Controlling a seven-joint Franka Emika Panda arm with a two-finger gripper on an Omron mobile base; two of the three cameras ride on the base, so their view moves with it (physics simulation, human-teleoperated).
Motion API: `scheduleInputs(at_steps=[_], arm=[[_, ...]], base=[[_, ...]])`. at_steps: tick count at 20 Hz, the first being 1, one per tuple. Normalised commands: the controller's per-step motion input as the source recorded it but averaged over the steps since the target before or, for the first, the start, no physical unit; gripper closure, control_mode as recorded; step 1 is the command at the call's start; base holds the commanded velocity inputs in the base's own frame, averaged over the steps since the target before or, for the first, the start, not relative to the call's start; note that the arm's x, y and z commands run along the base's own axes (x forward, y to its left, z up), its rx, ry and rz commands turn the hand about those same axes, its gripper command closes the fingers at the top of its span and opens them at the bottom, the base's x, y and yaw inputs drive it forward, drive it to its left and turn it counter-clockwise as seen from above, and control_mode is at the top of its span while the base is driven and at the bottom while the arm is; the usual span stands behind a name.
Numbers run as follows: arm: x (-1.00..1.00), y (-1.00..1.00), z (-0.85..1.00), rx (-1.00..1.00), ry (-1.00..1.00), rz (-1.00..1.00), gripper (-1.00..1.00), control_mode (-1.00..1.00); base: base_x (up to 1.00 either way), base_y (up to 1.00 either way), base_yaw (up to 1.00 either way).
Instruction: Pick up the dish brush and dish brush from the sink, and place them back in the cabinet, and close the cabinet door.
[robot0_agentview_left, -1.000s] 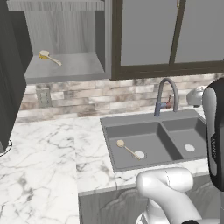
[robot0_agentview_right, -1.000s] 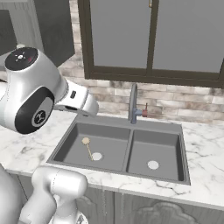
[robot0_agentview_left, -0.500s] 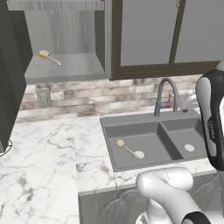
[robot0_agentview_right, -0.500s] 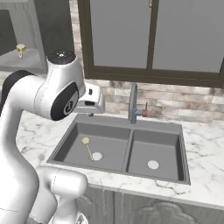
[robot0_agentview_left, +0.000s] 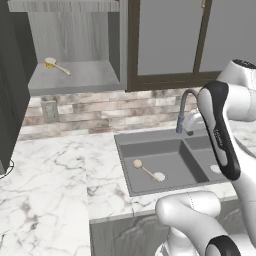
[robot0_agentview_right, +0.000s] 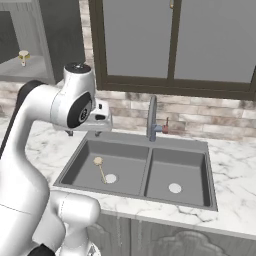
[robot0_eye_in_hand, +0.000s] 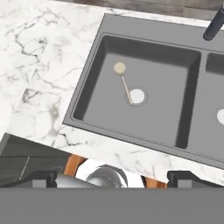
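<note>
One dish brush (robot0_agentview_left: 145, 170) (robot0_agentview_right: 100, 168) (robot0_eye_in_hand: 123, 82) lies in the left basin of the sink (robot0_agentview_left: 170, 152) (robot0_agentview_right: 127, 160) (robot0_eye_in_hand: 92, 83), its round head away from the drain and its handle reaching the drain disc. The other dish brush (robot0_agentview_left: 56, 65) (robot0_agentview_right: 23, 56) lies on the shelf of the cabinet (robot0_agentview_left: 75, 77), which stands open at the front; I cannot make out the cabinet door. My gripper (robot0_agentview_right: 84, 133) (robot0_eye_in_hand: 113, 177) hangs open and empty above the left basin's front edge, pointing down, well above the brush.
A tall curved tap (robot0_agentview_left: 184, 107) (robot0_agentview_right: 151, 117) rises behind the divider between the basins. White drain discs (robot0_agentview_right: 174, 188) (robot0_eye_in_hand: 137, 96) sit in both basins. Marble counter (robot0_agentview_left: 55, 180) spreads to the left. A dark-framed window (robot0_agentview_right: 170, 45) is behind the sink.
The arm has swung down from a raised pose, bringing the hand over the left basin. The gripper stays open. Both brushes lie where they were.
</note>
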Motion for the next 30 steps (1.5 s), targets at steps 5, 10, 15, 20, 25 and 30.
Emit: scheduleInputs(at_steps=[5,10,15,20,25,30], arm=[[0.31,0.15,-0.29,0.00,0.11,0.03,-1.00,-1.00],[0.25,0.00,-0.23,0.00,0.03,0.00,-1.00,-1.00],[0.23,0.00,-0.29,0.00,0.02,0.00,-1.00,-1.00],[0.26,0.00,-0.33,0.00,0.03,0.00,-1.00,-1.00],[0.31,0.00,-0.40,-0.04,0.03,0.00,-1.00,-1.00],[0.19,0.02,-0.43,-0.08,0.00,0.01,-1.00,-1.00]], base=[[0.00,0.00,0.00],[0.00,0.00,0.00],[0.00,0.00,0.00],[0.00,0.00,0.00],[0.00,0.00,0.00],[0.00,0.00,0.00]])
